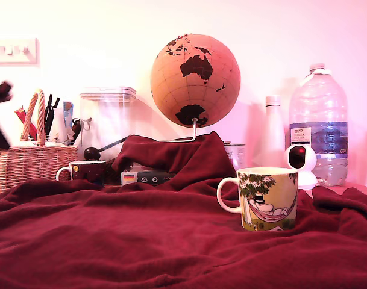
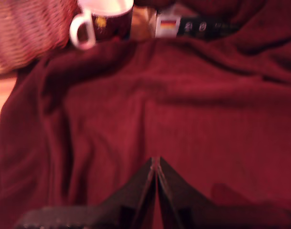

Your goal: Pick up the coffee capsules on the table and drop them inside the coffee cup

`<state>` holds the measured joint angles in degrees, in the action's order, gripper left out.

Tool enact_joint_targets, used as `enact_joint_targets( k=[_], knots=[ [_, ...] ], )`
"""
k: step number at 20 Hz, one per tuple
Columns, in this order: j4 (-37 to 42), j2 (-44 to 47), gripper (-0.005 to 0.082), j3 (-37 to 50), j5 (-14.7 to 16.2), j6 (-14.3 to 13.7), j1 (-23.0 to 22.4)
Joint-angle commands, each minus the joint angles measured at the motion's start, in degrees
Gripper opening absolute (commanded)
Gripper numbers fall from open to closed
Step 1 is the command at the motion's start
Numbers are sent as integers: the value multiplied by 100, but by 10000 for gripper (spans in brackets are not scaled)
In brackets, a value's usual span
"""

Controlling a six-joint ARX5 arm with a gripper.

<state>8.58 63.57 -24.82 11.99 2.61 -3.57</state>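
Leftmost in the exterior view, a basket (image 1: 26,162) and dark mug (image 1: 87,170) stand behind the red blanket (image 1: 141,241); the cup (image 1: 267,198) sits upright toward the right. No capsules show. Wrist view: the gripper (image 2: 156,164) is clenched, empty, above bare blanket.

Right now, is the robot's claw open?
No, in the wrist view the gripper has its two dark fingers pressed together at the tips, with nothing visible between them, over the red blanket.
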Motion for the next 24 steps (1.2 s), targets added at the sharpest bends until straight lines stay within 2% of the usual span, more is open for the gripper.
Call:
enact_joint_targets(
  k=[1,9,11,24],
  knots=[
    [221,-284,-22,426,-59,11,11],
    [313,-1727,-22,1657,-267,203,11],
    [264,-2061,-22,1829,-310,354,11],
    [-1679,-4374,-22,1888,-570,396,9]
  ],
)
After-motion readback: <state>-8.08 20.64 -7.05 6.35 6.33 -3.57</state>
